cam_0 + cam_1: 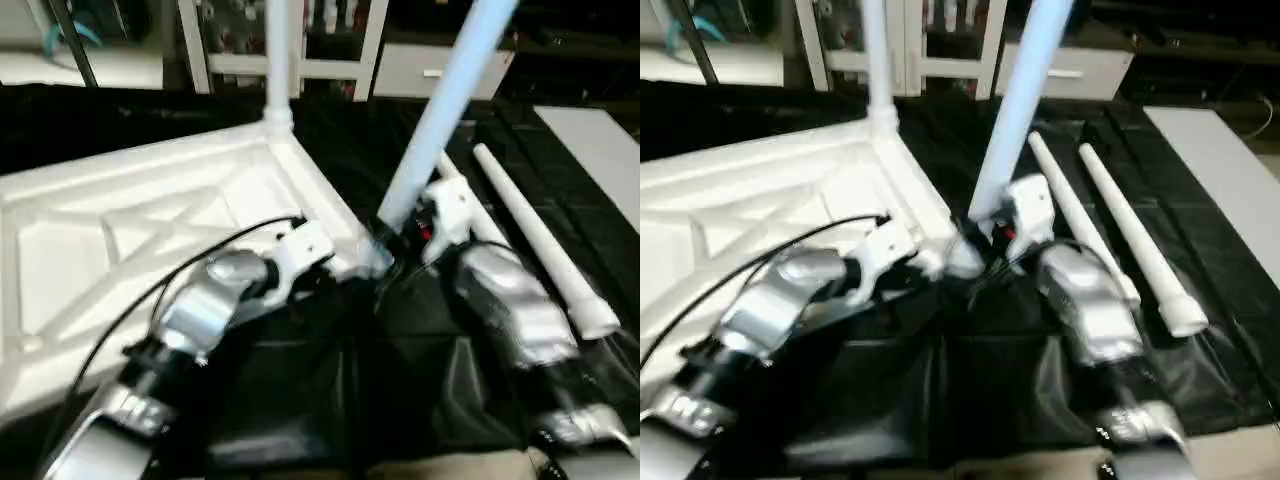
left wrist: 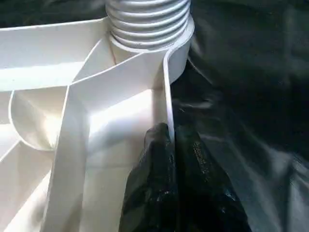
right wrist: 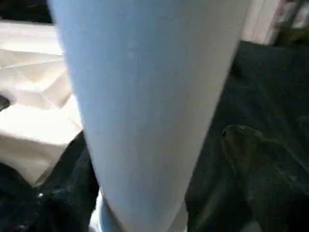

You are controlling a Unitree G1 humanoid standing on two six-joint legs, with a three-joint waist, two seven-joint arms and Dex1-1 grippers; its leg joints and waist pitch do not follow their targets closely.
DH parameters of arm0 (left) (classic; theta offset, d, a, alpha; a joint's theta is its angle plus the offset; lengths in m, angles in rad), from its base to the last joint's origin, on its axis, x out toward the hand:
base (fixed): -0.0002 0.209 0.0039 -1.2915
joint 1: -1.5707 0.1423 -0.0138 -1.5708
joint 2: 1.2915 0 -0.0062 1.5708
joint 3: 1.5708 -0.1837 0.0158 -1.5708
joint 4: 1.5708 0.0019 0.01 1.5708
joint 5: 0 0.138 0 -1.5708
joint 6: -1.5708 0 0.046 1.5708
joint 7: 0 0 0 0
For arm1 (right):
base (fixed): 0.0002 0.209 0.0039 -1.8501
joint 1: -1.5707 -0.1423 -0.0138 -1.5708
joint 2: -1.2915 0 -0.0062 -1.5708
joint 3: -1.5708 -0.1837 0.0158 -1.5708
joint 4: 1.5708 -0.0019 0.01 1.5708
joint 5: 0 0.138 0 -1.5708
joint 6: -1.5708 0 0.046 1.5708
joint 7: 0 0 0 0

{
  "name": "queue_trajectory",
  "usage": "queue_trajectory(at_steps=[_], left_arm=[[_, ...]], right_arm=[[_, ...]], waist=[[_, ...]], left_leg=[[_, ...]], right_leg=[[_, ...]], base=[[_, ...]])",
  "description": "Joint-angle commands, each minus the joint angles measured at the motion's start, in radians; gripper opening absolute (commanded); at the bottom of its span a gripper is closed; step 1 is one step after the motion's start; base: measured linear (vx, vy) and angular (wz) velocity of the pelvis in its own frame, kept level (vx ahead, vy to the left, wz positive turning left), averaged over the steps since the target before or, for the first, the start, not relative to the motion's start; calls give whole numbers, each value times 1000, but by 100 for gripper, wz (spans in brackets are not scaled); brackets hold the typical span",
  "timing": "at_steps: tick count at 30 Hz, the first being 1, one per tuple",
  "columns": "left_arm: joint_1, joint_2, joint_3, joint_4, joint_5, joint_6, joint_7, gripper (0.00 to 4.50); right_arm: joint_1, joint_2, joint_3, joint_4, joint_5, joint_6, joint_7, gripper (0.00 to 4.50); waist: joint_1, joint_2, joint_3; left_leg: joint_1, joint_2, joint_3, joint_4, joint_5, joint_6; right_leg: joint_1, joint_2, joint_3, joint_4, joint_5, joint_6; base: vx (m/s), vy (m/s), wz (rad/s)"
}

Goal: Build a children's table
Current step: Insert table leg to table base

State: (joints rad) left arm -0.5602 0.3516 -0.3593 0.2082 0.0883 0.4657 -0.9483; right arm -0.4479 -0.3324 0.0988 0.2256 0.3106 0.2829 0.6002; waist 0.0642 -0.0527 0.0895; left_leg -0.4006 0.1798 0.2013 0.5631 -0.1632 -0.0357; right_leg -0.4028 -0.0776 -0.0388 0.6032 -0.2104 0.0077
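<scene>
Leg (image 1: pixel 440 110) two going into tabletop's (image 1: pixel 120 230) near corner socket: left gripper (image 2: pixel 169 140) pinching the rim, right gripper (image 1: pixel 405 240) half open around the leg; next, seat it upright

Glossy white plastic tabletop (image 1: pixel 150 230), smooth tube legs (image 1: pixel 545 245), shiny black sheet (image 1: pixel 400 380)

Both upright legs (image 1: pixel 447 100) run off the top edge; my right gripper (image 1: pixel 395 240) shows just right of the nearer leg's base.
</scene>
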Motion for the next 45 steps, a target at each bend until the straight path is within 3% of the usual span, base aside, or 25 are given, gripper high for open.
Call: queue_trajectory(at_steps=[1, 7, 15, 16, 18, 23, 33, 42, 45], left_arm=[[34, 22, -44, -14, -38, -41, -91, 0], [80, 131, -87, -89, -95, -151, -304, 0], [67, 140, -82, -67, -90, -176, -308, 0], [64, 139, -82, -60, -87, -182, -305, 0], [62, 139, -82, -54, -86, -189, -306, 0], [60, 139, -82, -47, -82, -197, -306, 0], [56, 135, -83, -32, -80, -209, -307, 0], [56, 134, -84, -28, -80, -208, -309, 0], [58, 128, -75, -25, -82, -189, -292, 0]], right_arm=[[39, -55, 23, -86, 23, 45, 84, 419], [122, -151, 91, -218, 46, 117, 239, 419], [146, -184, 135, -258, 19, 134, 290, 419], [149, -187, 138, -259, 17, 134, 295, 404], [153, -191, 140, -259, 14, 130, 300, 404], [156, -194, 137, -261, 15, 131, 310, 349], [163, -189, 137, -252, 20, 127, 328, 269], [170, -185, 139, -245, 20, 135, 335, 259], [161, -143, 117, -191, 1, 131, 262, 259]], waist=[[6, 3, -54], [7, 3, -55], [21, 2, -55], [22, 1, -56], [23, 3, -58], [24, 0, -63], [27, 2, -68], [27, 1, -68], [25, 1, -66]], left_leg=[[38, 59, -21, -59, -117, 64], [39, 58, -21, -57, -106, 72], [42, 58, -19, -57, -153, 36], [42, 58, -19, -56, -146, 35], [42, 58, -19, -55, -136, 35], [38, 56, -20, -49, -92, 58], [39, 56, -20, -44, -96, 60], [39, 56, -20, -42, -101, 60], [37, 55, -20, -44, -131, 46]], right_leg=[[42, -63, 41, -54, 17, -232], [37, -63, 39, -49, 24, -242], [34, -67, 43, -53, -54, -230], [34, -66, 43, -52, -46, -228], [35, -67, 43, -49, -28, -229], [39, -66, 41, -40, 36, -245], [42, -67, 40, -37, 39, -259], [42, -67, 40, -35, 30, -260], [39, -69, 41, -40, -18, -256]], base=[[0, 0, 0], [0, 0, 0], [0, 0, 0], [0, 0, 0], [0, 0, 0], [0, 0, 0], [0, 0, 0], [0, 0, 0], [0, 0, 0]])
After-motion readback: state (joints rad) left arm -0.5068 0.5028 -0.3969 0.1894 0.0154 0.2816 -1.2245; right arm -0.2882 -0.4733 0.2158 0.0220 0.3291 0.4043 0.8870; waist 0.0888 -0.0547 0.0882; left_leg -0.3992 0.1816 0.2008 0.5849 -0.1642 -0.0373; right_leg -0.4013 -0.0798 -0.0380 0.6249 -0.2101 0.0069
